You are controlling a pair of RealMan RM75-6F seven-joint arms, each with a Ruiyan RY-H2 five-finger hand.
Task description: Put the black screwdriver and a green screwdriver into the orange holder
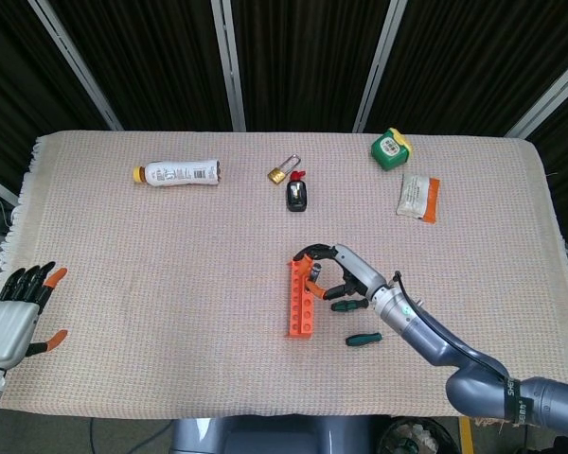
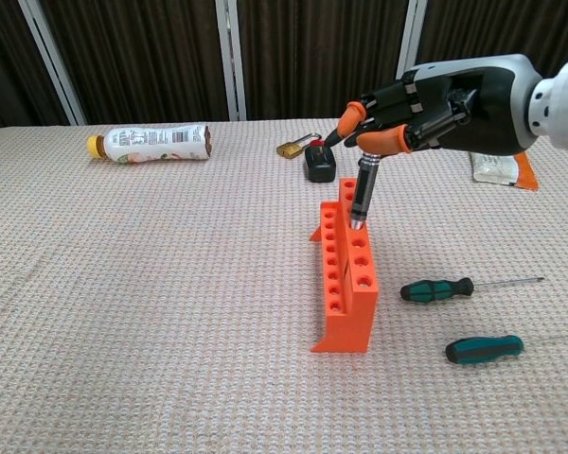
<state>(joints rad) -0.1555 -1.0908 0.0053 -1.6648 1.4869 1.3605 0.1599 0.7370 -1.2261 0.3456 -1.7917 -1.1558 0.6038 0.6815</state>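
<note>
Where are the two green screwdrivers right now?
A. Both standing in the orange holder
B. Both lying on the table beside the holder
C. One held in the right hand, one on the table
B: both green screwdrivers lie flat on the cloth beside the orange holder.
</note>
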